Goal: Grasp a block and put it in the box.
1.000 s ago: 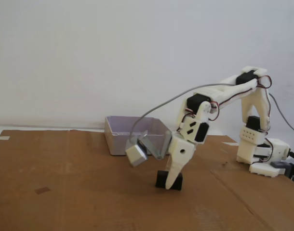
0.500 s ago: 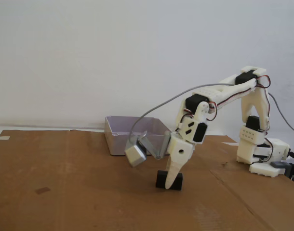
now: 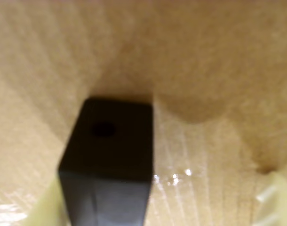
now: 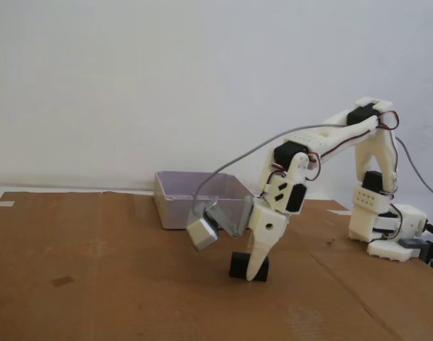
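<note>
In the fixed view the small black block (image 4: 236,266) rests on the brown cardboard, and my gripper (image 4: 252,274) points straight down at it, one white finger crossing its front. The wrist view shows the block (image 3: 108,150) close up, with a small hole in its top face. It sits right by the pale finger (image 3: 48,208) at the bottom left. The other finger (image 3: 270,200) stands well off at the bottom right, so my gripper (image 3: 157,207) is open around the block. The pale lilac box (image 4: 175,211) stands behind and to the left, with nothing showing in it.
Brown cardboard (image 4: 96,284) covers the table. My arm's base (image 4: 387,234) stands at the right edge. The grey camera module (image 4: 202,233) is fixed to the gripper by a bracket, between the block and the box. A white wall rises behind.
The gripper and its camera module have sunk a little lower around the block. The block has stayed where it was.
</note>
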Tool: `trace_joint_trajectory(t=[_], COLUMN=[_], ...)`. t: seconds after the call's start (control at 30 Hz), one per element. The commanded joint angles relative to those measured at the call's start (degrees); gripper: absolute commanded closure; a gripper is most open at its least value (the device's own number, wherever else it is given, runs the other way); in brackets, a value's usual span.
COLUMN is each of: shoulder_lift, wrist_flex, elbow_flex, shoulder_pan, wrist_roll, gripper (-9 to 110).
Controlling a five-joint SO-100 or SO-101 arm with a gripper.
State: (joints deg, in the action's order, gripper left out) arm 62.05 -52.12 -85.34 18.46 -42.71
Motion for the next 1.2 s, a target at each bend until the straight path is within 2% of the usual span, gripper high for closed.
trace_joint_trajectory(t=[0.0,0.43,0.53,0.73,1.17], shoulder_lift=[2.4,2.4,2.4,2.4,2.4], wrist_flex=[1.3,1.4,1.4,1.4,0.8], elbow_flex=[0.4,0.4,0.4,0.4,0.4], shoulder_pan=[0.3,0.4,0.4,0.4,0.5], wrist_roll=[-0.1,0.0,0.0,-0.1,-0.5], gripper=[57,59,68,95,97])
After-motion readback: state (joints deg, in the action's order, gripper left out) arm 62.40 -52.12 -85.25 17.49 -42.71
